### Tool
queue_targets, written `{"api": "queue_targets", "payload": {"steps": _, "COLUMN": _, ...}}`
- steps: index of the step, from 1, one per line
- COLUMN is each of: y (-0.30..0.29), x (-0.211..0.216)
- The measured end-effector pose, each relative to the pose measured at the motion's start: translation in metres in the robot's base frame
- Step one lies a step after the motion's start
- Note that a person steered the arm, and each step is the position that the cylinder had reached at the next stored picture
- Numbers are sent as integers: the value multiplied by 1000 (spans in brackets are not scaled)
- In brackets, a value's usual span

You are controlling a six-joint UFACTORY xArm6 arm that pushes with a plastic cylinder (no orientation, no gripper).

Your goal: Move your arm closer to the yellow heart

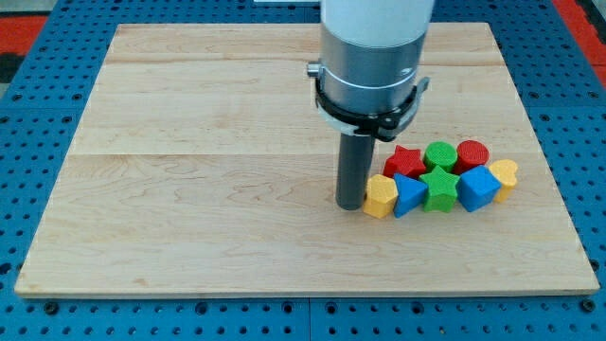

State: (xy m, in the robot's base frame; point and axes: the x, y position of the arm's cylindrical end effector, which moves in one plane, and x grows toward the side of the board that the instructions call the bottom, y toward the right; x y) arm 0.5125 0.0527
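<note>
My tip (350,206) rests on the wooden table (189,189), right of the view's middle, at the left end of a tight cluster of blocks. It sits just beside a yellow block (380,196), touching it or very nearly so; I cannot tell which. That block looks faceted rather than heart-shaped. The yellow heart (507,174) lies at the opposite end of the cluster, on the view's right, pressed against a blue block (477,188) whose exact shape is hard to read. Between my tip and the heart stand a blue triangular block (409,194), a green star (438,188), a red star (405,161), a green cylinder (440,154) and a red cylinder (472,153), all packed against one another. As for progress, I judge the approach only partly done: the rod is at the right cluster but at its wrong end, with the whole row of blocks between it and the target. What is left is to travel round the group, probably along its lower edge toward the view's right, since going straight across would shove the blocks along. There is no claw on this arm, only the rod, so nothing is spread, pressed together or pinching anything. No brand, label or writing can be read on the arm, the blocks or the table.
</note>
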Motion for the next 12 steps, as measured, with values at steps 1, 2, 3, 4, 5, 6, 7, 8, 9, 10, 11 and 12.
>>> {"api": "queue_targets", "payload": {"steps": 1, "y": 10, "x": 0}}
{"api": "queue_targets", "payload": {"steps": 2, "y": 9, "x": 1}}
{"api": "queue_targets", "payload": {"steps": 3, "y": 1, "x": 48}}
{"api": "queue_targets", "payload": {"steps": 4, "y": 38, "x": 89}}
{"api": "queue_targets", "payload": {"steps": 5, "y": 116, "x": 91}}
{"api": "queue_targets", "payload": {"steps": 6, "y": 177, "x": 85}}
{"api": "queue_targets", "payload": {"steps": 7, "y": 222, "x": 63}}
{"api": "queue_targets", "payload": {"steps": 8, "y": 260, "x": 31}}
{"api": "queue_targets", "payload": {"steps": 9, "y": 280, "x": 3}}
{"api": "queue_targets", "payload": {"steps": 10, "y": 280, "x": -15}}
{"api": "queue_targets", "payload": {"steps": 11, "y": 280, "x": -12}}
{"api": "queue_targets", "payload": {"steps": 12, "y": 278, "x": 7}}
